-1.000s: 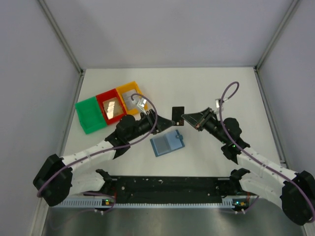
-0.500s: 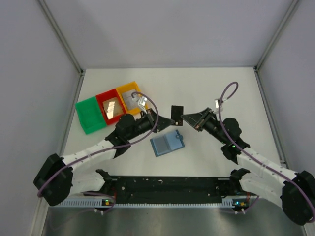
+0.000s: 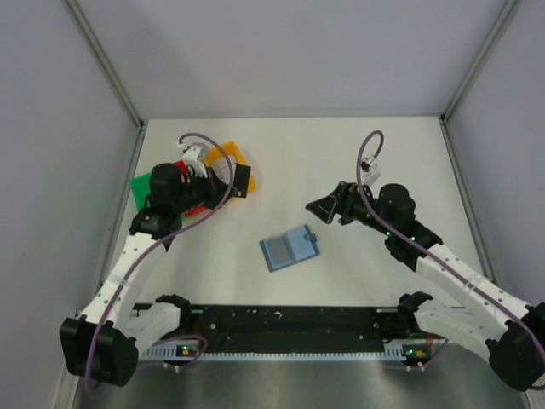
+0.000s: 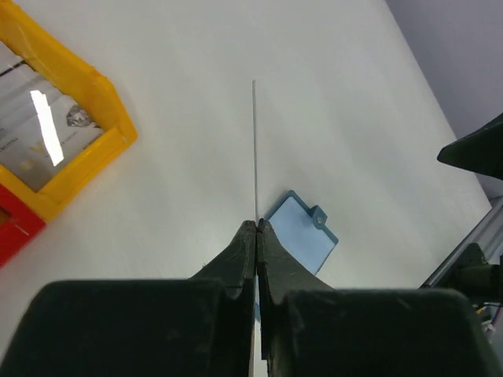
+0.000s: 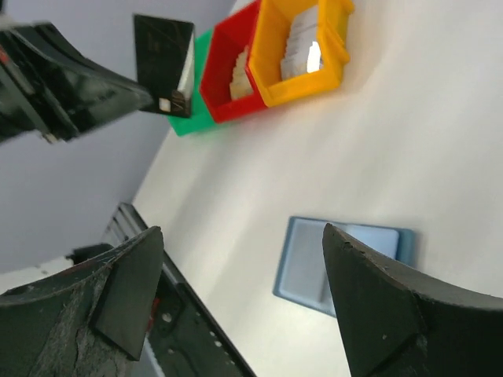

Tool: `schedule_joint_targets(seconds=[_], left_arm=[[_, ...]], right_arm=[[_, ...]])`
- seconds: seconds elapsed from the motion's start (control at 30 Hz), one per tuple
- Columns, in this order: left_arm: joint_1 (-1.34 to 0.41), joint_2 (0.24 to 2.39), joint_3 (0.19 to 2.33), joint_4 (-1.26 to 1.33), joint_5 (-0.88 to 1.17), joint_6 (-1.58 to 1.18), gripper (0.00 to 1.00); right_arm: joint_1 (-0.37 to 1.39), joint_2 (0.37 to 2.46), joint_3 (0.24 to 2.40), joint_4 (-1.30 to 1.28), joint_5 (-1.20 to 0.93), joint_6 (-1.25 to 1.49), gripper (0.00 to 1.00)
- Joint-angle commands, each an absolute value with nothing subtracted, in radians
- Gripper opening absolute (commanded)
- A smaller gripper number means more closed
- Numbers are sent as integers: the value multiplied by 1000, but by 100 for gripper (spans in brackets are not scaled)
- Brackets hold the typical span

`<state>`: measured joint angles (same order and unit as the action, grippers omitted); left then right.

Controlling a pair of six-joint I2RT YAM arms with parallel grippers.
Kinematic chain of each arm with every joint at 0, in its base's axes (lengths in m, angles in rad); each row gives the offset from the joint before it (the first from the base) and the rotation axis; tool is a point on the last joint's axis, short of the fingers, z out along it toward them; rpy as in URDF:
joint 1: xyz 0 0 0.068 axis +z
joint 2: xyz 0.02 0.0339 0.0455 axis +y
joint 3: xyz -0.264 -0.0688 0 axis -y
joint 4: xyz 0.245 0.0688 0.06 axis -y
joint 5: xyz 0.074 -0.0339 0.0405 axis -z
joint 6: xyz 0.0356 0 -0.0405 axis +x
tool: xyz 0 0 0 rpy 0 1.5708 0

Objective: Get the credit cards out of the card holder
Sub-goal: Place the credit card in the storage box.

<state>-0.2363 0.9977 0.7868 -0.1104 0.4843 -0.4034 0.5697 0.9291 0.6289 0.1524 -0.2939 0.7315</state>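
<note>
The blue card holder (image 3: pixel 289 248) lies open and flat on the white table, also seen in the left wrist view (image 4: pixel 302 239) and the right wrist view (image 5: pixel 338 263). My left gripper (image 3: pixel 232 183) is shut on a black credit card (image 3: pixel 243 181), held upright over the yellow tray (image 3: pixel 230 155). Its own camera sees that card edge-on as a thin line (image 4: pixel 255 149) rising from the closed fingertips (image 4: pixel 258 224). The right wrist view shows the card's face (image 5: pixel 163 65). My right gripper (image 3: pixel 317 207) hangs open and empty above and right of the holder (image 5: pixel 242 232).
Green (image 3: pixel 149 194), red (image 3: pixel 183 170) and yellow trays stand in a row at the back left. The yellow tray (image 4: pixel 78 102) holds pale cards; the red tray (image 5: pixel 232 75) holds cards too. A black rail (image 3: pixel 289 319) runs along the near edge.
My right gripper opened and let go of the black card. My left gripper closed on the card and swung it left, from the table's middle to above the trays.
</note>
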Motion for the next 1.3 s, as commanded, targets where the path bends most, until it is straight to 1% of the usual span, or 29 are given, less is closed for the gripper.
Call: schedule_joint_targets(seconds=[0.0,0.1,0.2,0.4,0.5,0.63,0.87,1.0,1.1,1.17,1.2,1.27], left_arm=[[-193,1026,925,-429,673,-77,0],[-195,1077,959,-497,915,33,0],[-196,1107,973,-570,1079,119,0],[-210,1118,1000,-745,1236,322,0],[-253,1134,1020,-808,1267,385,0],[-327,1167,1054,-842,1264,408,0],[-347,1192,1109,-874,1285,434,0],[-365,1204,1126,-879,1284,437,0],[-373,1212,1134,-888,1279,446,0],[-376,1221,1141,-914,1266,462,0],[-379,1224,1149,-929,1261,477,0],[-383,1235,1163,-954,1250,494,0]], right_arm=[[580,940,690,-22,-330,497,82],[580,994,725,41,-490,439,82],[580,1026,759,72,-650,393,82],[580,1060,793,145,-868,382,80],[586,1089,807,184,-922,406,77],[612,1137,848,167,-969,391,73],[635,1176,862,160,-1017,384,61],[656,1193,871,155,-1034,374,57],[663,1201,873,172,-1031,377,49],[664,1203,876,181,-1037,377,42],[663,1203,877,184,-1038,376,41],[664,1206,880,187,-1048,376,34]])
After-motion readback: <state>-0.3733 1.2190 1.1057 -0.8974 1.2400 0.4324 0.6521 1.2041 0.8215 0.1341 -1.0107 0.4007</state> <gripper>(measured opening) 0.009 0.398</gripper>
